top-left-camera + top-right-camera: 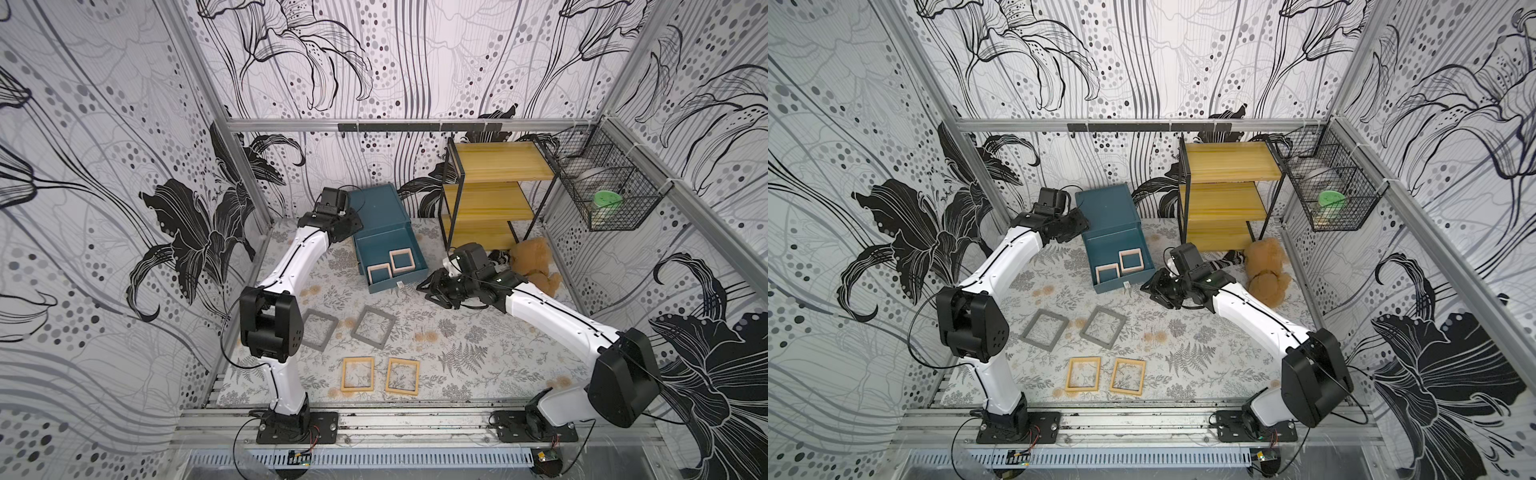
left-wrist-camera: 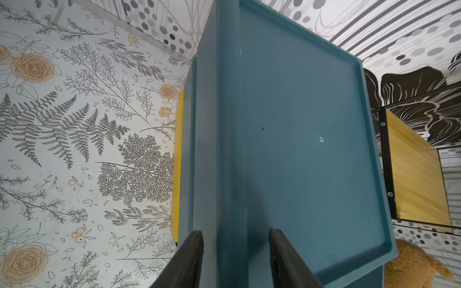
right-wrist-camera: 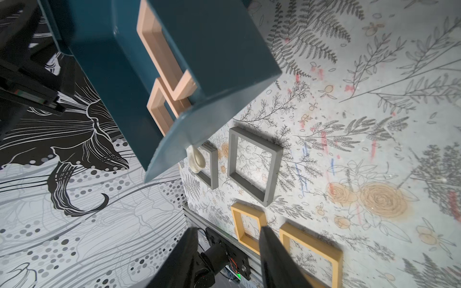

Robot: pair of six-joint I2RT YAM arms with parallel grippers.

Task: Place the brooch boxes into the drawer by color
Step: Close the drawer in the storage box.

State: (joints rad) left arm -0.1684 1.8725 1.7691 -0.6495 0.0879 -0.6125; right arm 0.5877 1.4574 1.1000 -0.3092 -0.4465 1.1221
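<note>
In both top views the teal chest [image 1: 376, 208] stands at the back with its top drawer [image 1: 376, 249] pulled out. Two pale pink-beige brooch boxes [image 1: 379, 272] [image 1: 401, 260] lie inside it. Two grey brooch boxes [image 1: 320, 330] [image 1: 373, 326] and two yellow-tan ones [image 1: 358, 374] [image 1: 402, 376] lie flat on the table. My left gripper [image 2: 235, 234] is open, its jaws astride the chest's left top edge [image 2: 224, 149]. My right gripper [image 3: 228, 232] is open and empty, just right of the drawer's front, near the silver pull [image 3: 197, 159].
A yellow shelf rack [image 1: 494, 195] with a black frame stands right of the chest. A brown plush bear [image 1: 534, 262] lies at its foot, behind my right arm. A wire basket [image 1: 611, 191] hangs on the right wall. A yellow strip [image 2: 178, 162] shows under the chest's side.
</note>
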